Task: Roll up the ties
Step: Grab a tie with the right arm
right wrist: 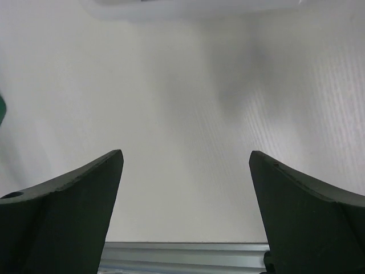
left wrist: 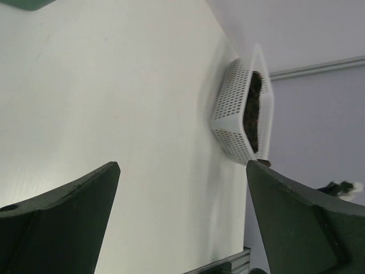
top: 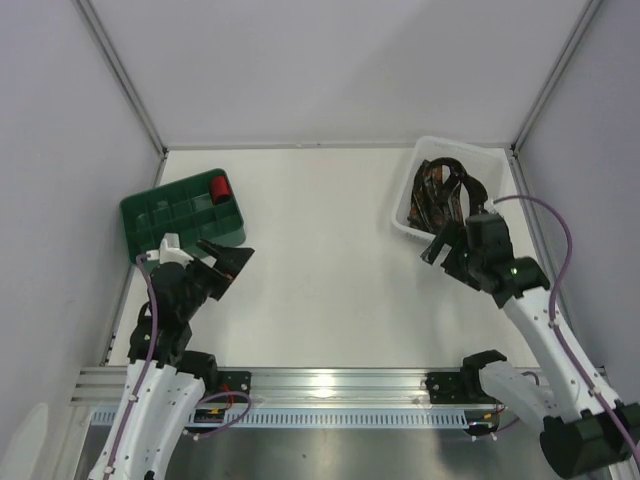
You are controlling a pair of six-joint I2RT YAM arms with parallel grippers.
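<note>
Item: ties [top: 447, 188], dark with a brown-orange pattern, heaped inside the white basket [top: 404, 224]; none lifted out, none rolled. Orientation: folded and looped over one another, so there is no single long axis; the visible bands run mostly from the basket's near wall toward its far wall; pointed ends cannot be made out. Right gripper [top: 441, 246]: just outside the basket's near wall, fingers spread wide, grasping nothing. Left gripper [top: 226, 262]: well apart from the basket across the bare table [top: 320, 240], fingers likewise released and empty. Green tray [top: 150, 215] holding a red roll [top: 220, 187]: well apart from the basket, on the opposite side. Step in hand, as judged: fetching one tie. Advice: carry the right gripper over the basket's rim onto a single uppermost band, pinch near an end rather than mid-loop, lift slowly so the others fall away, then lay it straight beside the basket for rolling.
</note>
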